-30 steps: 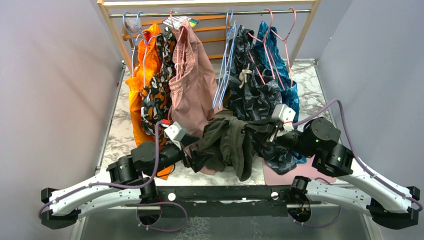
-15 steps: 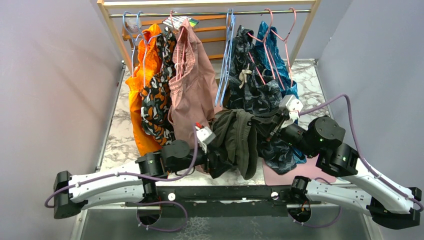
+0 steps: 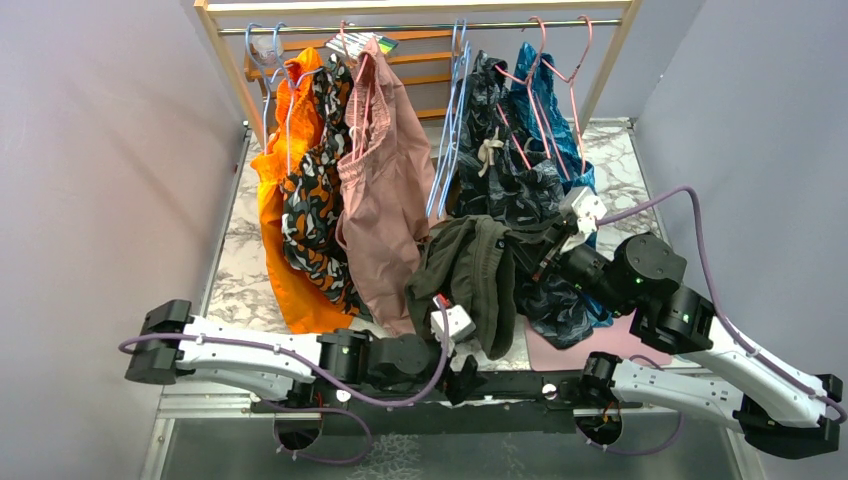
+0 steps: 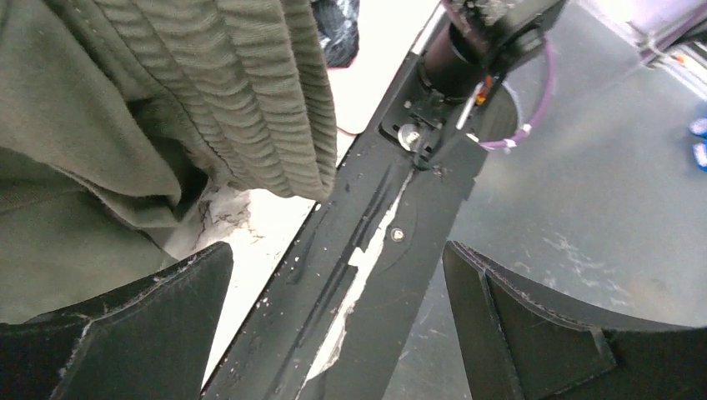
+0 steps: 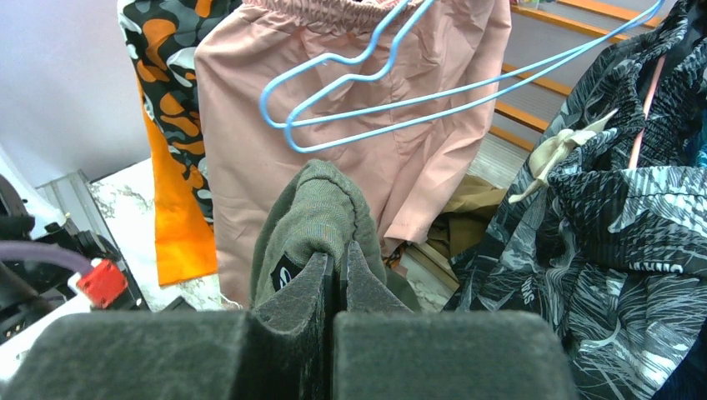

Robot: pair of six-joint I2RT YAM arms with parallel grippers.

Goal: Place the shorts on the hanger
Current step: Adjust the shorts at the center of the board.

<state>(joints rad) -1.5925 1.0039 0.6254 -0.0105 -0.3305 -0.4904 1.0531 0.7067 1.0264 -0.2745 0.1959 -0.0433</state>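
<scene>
Just below the light-blue hanger, on its near side, the olive shorts hang bunched from the right gripper, whose fingers are pressed together on a fold of the ribbed waistband. The hanger's long wires slant up and away above that fold, so I'd say the right arm is the nearer one and must lift the cloth towards them. The left gripper sits far lower than the hanger, in front of the drooping shorts, spread wide and holding nothing.
</scene>
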